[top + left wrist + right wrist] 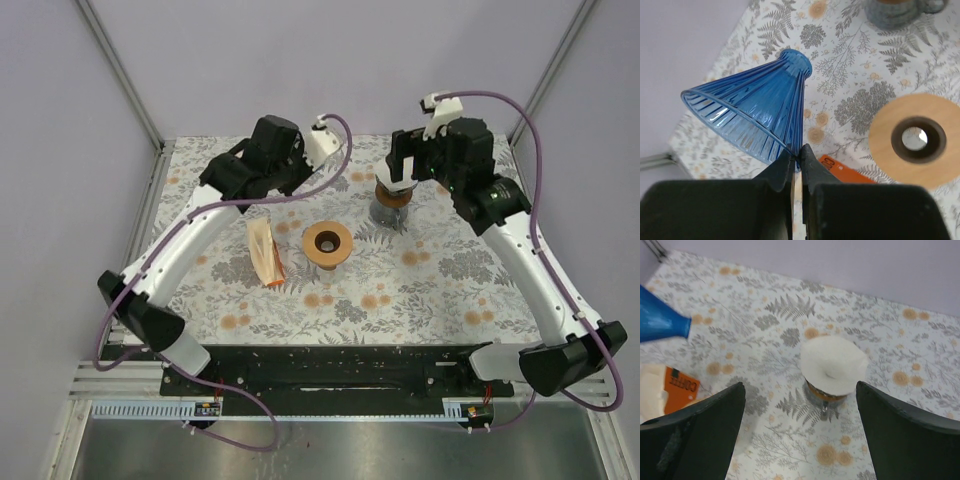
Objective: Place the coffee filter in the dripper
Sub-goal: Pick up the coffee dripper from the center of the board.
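**Filter yet to reach the dripper as both arms work the far half of the worktop**

Nearest the arm bases, a packet of filters (265,250) with an orange label lies flat beside a wooden ring (327,243), both untouched on the floral worktop (420,290). Beyond them, the left gripper (796,152) is clamped together on the rim of the blue ribbed dripper (757,107). The dripper is tipped on its side with its narrow end towards the mug (815,392); it is lifted off the surface. Farther right, the right gripper (800,387) hovers empty over the grey mug, fingers wide apart, and a white paper filter (832,362) sits on the mug's mouth. The task looks barely begun: filter and dripper are well apart, and the filter is not yet picked up. The dripper's tilt, with its mouth turned away, appears to be the main obstacle.
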### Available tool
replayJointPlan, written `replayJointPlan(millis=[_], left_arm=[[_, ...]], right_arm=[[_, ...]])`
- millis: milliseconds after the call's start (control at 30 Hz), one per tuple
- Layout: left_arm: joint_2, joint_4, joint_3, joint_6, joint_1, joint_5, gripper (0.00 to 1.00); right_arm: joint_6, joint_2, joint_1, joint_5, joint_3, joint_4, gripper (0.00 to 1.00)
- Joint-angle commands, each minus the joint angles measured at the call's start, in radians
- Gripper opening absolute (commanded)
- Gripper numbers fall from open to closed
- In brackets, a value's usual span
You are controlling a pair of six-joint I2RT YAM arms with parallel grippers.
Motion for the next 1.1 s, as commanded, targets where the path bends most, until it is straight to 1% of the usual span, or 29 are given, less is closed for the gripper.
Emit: replayJointPlan(millis=[0, 100, 200, 233, 300, 400, 533, 667, 800, 900, 1067], left_arm=[[-0.116, -0.139, -0.047, 0.291, -0.103, -0.163, 0.00], [-0.156, -0.265, -0.024, 0.363, -0.176, -0.194, 0.00], [-0.193, -0.371, -0.051, 0.449, -0.273, -0.278, 0.00], [-0.205, -0.403, -0.066, 0.473, -0.310, -0.315, 0.00], [-0.218, -0.455, -0.095, 0.507, -0.388, -0.405, 0.00], [-0.227, -0.487, -0.129, 0.552, -0.489, -0.553, 0.00], [-0.264, -0.460, -0.220, 0.648, -0.607, -0.726, 0.00], [-0.331, -0.331, -0.365, 0.771, -0.696, -0.820, 0.00], [-0.351, -0.247, -0.410, 0.802, -0.741, -0.849, 0.00], [-0.344, -0.227, -0.419, 0.805, -0.750, -0.866, 0.00], [-0.337, -0.221, -0.421, 0.811, -0.753, -0.860, 0.00]], right_arm=[[0.093, 0.040, -0.010, -0.114, 0.187, -0.001, 0.99], [0.124, 0.089, -0.010, -0.209, 0.288, -0.034, 0.98], [0.139, 0.142, -0.007, -0.348, 0.363, -0.061, 0.96], [0.139, 0.163, -0.007, -0.404, 0.383, -0.077, 0.95], [0.145, 0.195, 0.013, -0.462, 0.429, -0.114, 0.93], [0.122, 0.223, 0.069, -0.481, 0.443, -0.150, 0.91], [0.079, 0.249, 0.167, -0.554, 0.429, -0.186, 0.92], [0.039, 0.272, 0.246, -0.515, 0.426, -0.266, 0.91], [0.055, 0.238, 0.255, -0.495, 0.359, -0.254, 0.87], [0.065, 0.209, 0.276, -0.528, 0.272, -0.205, 0.85], [0.053, 0.206, 0.319, -0.487, 0.221, -0.203, 0.82]])
